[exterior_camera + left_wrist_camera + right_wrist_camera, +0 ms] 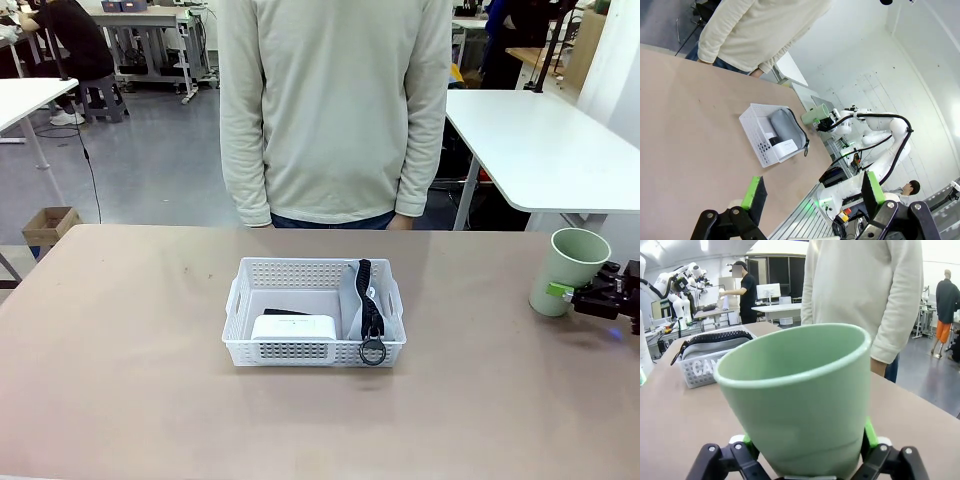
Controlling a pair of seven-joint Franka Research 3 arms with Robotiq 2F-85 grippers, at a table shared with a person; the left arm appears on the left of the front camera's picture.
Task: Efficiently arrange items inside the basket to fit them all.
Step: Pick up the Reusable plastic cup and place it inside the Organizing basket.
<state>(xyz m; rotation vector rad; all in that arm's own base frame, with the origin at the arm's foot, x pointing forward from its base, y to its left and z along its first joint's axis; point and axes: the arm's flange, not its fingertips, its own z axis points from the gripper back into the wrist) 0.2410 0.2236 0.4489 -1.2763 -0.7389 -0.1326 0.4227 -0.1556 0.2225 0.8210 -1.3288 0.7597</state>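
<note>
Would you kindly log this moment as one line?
right gripper: shut on cup | left gripper: open | pouch, box: in basket

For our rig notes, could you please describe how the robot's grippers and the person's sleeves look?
Both grippers are black with bright green pads: the left gripper shows bolted black knuckles, and the right gripper has a small blue light beside it. The right arm is white with black cables. The person wears cream long sleeves.

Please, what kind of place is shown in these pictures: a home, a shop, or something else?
Most likely a robotics lab or workshop. White work tables stand on an open grey floor, other white robot arms stand at a nearby bench, and people work at desks with a monitor in the background.
</note>
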